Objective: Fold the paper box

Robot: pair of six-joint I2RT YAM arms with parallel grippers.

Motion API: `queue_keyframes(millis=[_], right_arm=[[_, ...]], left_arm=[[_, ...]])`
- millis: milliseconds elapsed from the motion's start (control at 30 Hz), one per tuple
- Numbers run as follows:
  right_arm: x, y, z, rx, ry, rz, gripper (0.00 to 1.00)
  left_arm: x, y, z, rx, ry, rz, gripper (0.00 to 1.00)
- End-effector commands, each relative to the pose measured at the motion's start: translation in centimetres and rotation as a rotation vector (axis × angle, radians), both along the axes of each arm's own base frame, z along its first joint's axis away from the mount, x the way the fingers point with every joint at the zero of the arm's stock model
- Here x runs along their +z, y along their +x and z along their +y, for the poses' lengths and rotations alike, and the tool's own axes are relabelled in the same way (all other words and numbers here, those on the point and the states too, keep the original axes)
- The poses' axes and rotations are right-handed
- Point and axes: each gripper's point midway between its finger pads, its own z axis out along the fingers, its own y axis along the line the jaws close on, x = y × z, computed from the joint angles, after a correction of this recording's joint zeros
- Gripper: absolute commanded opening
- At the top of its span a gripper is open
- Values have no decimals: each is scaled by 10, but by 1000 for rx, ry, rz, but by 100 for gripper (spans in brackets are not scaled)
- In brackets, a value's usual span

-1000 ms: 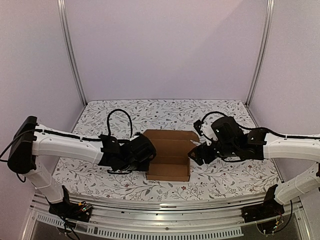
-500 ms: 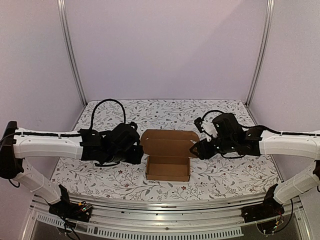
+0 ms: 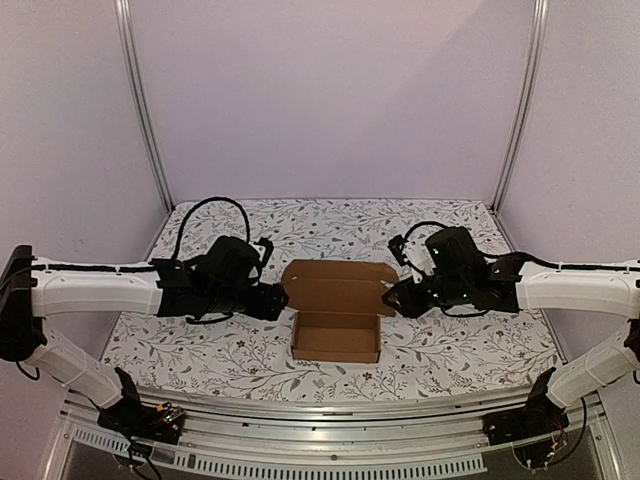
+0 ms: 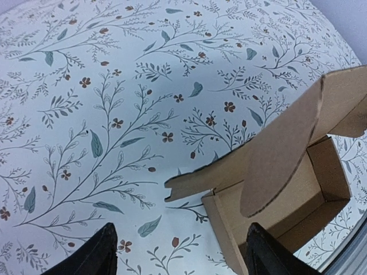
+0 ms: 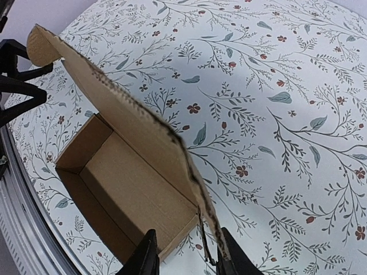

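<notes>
The paper box [image 3: 335,338] is a small brown open tray in the middle of the table, with its lid [image 3: 338,286] standing up from the far wall. My left gripper [image 3: 272,301] hovers just left of the box and is open wide. In the left wrist view its fingers [image 4: 103,255] are empty, and the box's corner [image 4: 229,226] lies near the right one. My right gripper [image 3: 392,298] is at the lid's right end. In the right wrist view it [image 5: 186,260] is half closed, with the lid's [image 5: 114,97] end edge between the fingers and a gap still showing.
The table wears a floral cloth [image 3: 450,350]. Metal frame posts [image 3: 145,120] rise at the back corners, against plain walls. A metal rail [image 3: 330,410] runs along the near edge by the arm bases.
My left gripper drew back leftward off the box and opened wider. My right gripper narrowed its jaws round the lid's end. The lid stands about as it did before.
</notes>
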Motion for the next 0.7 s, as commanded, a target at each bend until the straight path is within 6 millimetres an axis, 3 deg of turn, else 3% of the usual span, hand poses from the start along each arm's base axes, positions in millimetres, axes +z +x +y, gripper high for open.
queue_keyframes(millis=[0, 333, 533, 667], right_arm=[[-12, -2, -1, 6, -8, 29, 31], [-13, -3, -2, 14, -10, 26, 16], [-13, -2, -4, 5, -17, 17, 1], [-10, -2, -4, 6, -13, 10, 0]], left_arm=[[5, 9, -16, -85, -33, -42, 76], [1, 30, -2, -63, -10, -81, 74], [-1, 30, -15, -135, -54, -80, 72], [-3, 30, -23, -183, -67, -92, 67]])
